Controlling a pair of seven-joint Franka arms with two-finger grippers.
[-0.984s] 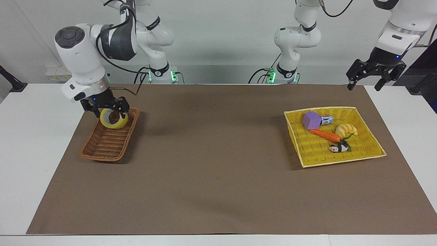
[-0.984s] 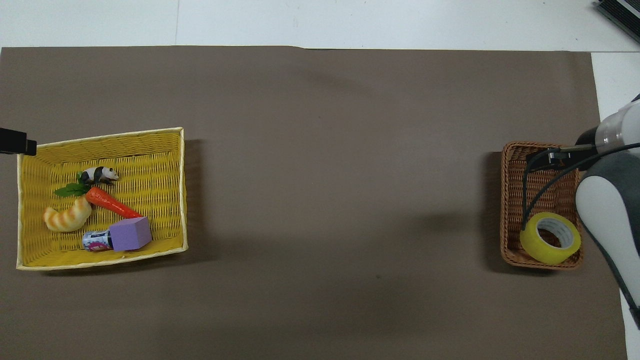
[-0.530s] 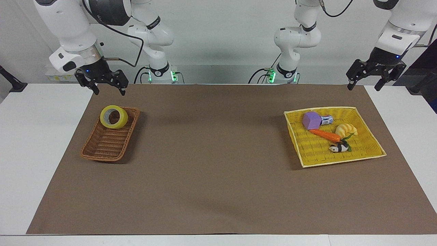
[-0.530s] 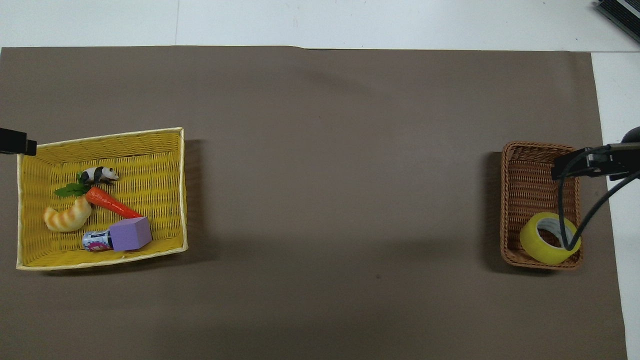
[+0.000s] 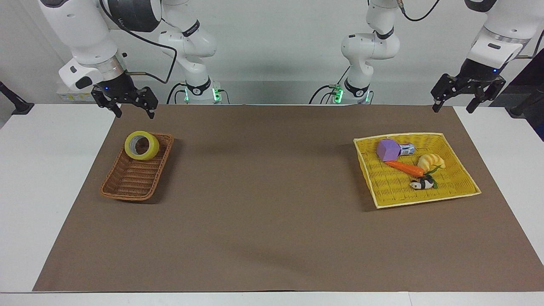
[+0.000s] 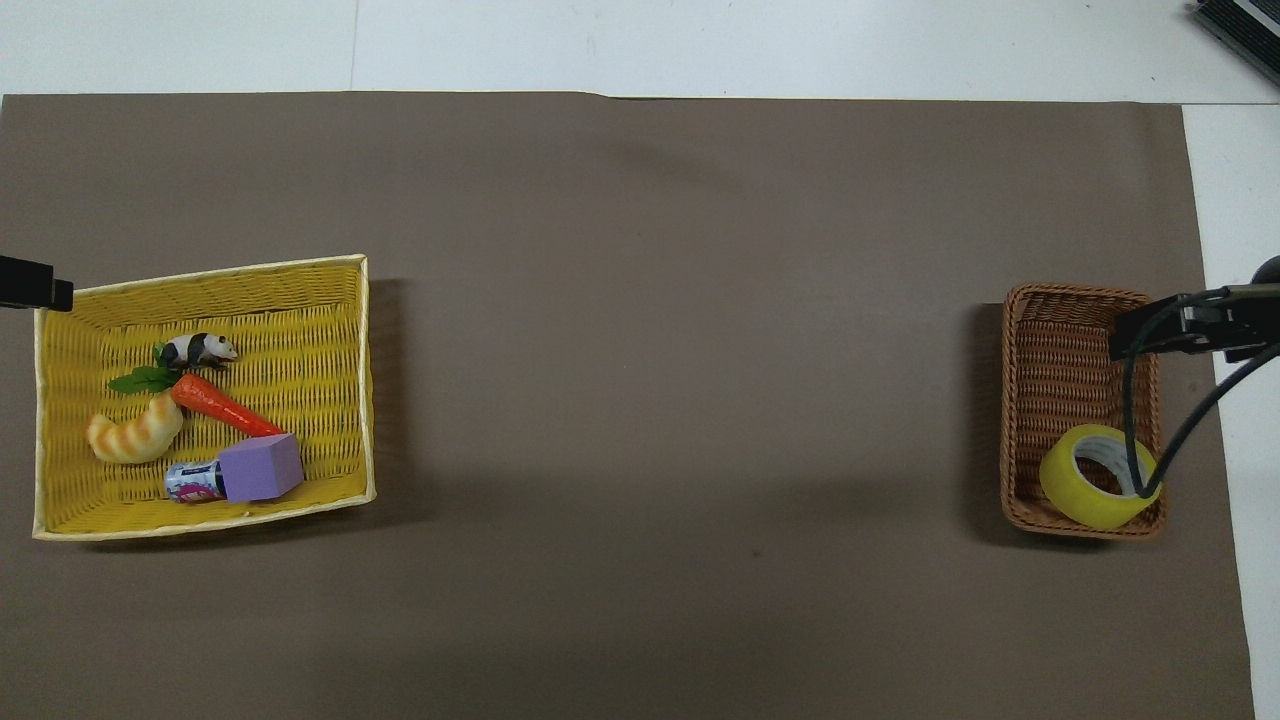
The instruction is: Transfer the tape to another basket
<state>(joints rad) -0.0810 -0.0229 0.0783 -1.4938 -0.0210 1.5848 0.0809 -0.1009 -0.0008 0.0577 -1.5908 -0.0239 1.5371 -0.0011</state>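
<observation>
Black cable (image 6: 1128, 420) crosses tape (image 6: 1098, 476), hiding core partly.

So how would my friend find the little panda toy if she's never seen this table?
Start at the big yellow basket toward the left arm's end of the table. Among the things lying in it, go to the orange carrot and follow it to its green leafy end. The panda lies right there, the smallest thing in the basket and the only black-and-white one.

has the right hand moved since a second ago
Yes. The right hand has lifted off the tape in the brown basket and hangs open above it.
</observation>
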